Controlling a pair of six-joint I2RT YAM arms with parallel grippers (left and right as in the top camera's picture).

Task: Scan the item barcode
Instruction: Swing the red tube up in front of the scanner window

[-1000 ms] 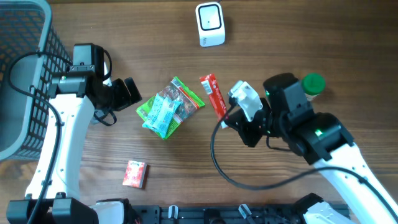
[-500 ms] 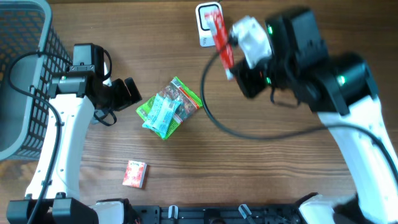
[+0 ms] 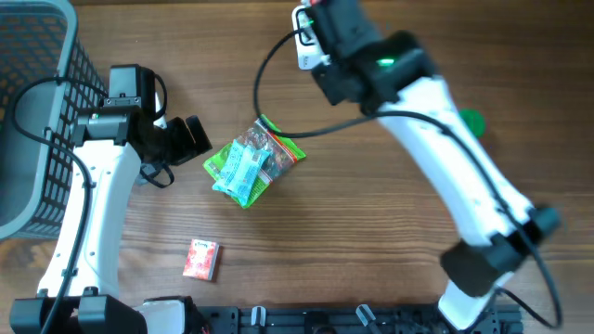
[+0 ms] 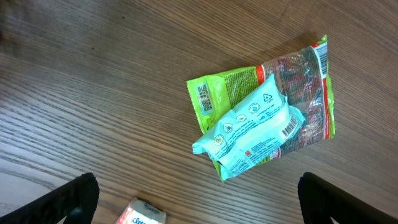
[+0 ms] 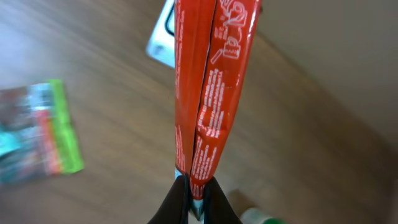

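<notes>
Right wrist view showed the long red foil packet [image 5: 208,93] pinched at one end in the right gripper [image 5: 194,194] — held above the wooden table [image 3: 306,241], beside the white box-shaped scanner [image 5: 163,37] near the far edge. The left gripper [image 3: 190,137] gaped wide — holding nothing.

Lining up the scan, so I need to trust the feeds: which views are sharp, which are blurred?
Right wrist: red packet in focus, white scanner and green pouch behind it blurred. Left wrist: sharp on the teal packet, its own fingertips dark and soft. Overhead: even light, no glare, wood table crisp.
</notes>
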